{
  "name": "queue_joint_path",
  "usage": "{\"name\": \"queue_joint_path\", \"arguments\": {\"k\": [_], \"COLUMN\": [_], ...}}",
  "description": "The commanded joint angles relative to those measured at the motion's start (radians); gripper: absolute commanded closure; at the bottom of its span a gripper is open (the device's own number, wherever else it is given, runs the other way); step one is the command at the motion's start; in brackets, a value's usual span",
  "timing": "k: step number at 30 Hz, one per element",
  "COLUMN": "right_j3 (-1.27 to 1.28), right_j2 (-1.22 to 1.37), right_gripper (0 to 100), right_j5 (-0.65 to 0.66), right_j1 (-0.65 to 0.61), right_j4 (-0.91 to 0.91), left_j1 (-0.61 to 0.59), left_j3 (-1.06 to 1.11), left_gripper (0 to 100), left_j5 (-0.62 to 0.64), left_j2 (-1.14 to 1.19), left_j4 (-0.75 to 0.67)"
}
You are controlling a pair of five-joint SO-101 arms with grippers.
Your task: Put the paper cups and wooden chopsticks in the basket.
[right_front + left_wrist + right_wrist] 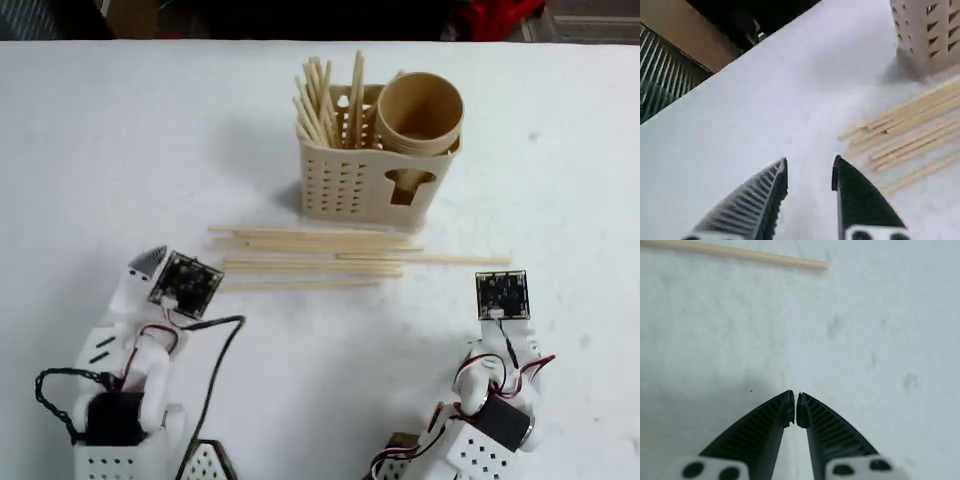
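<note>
Lying flat on the white table (120, 130), the loose wooden chopsticks (310, 260) form a shallow bundle just in front of the basket (350, 185), between it and both arms. Their long axis runs across the table, parallel to the basket's front wall and crosswise to each arm's reach.

The left gripper (810, 167) stands narrowly parted and holds nothing. The bundle's near ends lie ahead of it and off to one side, close by. The right gripper (794, 405) has its tips all but touching and is also empty. Ahead of it lies the tip of one protruding stick (740, 254), apart from the claw.

Most of the bundle lies nearer the left arm (a judgement from the high view). A grasp would probably call for jaws closing across the sticks' width.

The sticks are slim, pale, smooth and straight. The basket is cream plastic, perforated, with a cut-out handle. It already holds upright sticks and nested tan paper cups (420, 110).
</note>
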Motion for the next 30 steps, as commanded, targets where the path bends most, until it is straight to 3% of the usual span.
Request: {"name": "queue_joint_path", "arguments": {"k": [1, 6, 10, 13, 17, 21, 26, 30], "right_j3": [0.009, 0.009, 0.009, 0.009, 0.009, 0.009, 0.009, 0.009], "right_j2": [0.005, 0.005, 0.005, 0.005, 0.005, 0.005, 0.005, 0.005], "right_gripper": [97.4, 97.4, 97.4, 97.4, 97.4, 97.4, 97.4, 97.4], "right_j5": [-0.002, -0.002, -0.002, -0.002, -0.002, -0.002, -0.002, -0.002], "right_j1": [0.004, 0.004, 0.004, 0.004, 0.004, 0.004, 0.004, 0.005], "right_j4": [-0.013, -0.013, -0.013, -0.013, -0.013, -0.013, -0.013, -0.013], "left_j1": [-0.008, -0.027, -0.021, 0.058, 0.265, 0.432, 0.461, 0.487], "left_j3": [-0.044, -0.307, -0.669, -0.91, -1.102, -1.103, -1.043, -1.092], "left_gripper": [85, 84, 84, 84, 85, 87, 87, 85], "left_j5": [-0.006, -0.012, -0.012, -0.017, -0.031, -0.029, -0.041, -0.141], "left_j2": [0.085, 0.367, 0.656, 0.851, 1.033, 1.147, 1.394, 1.644], "left_j4": [0.058, 0.184, 0.405, 0.578, 0.706, 0.608, 0.374, 0.261]}}
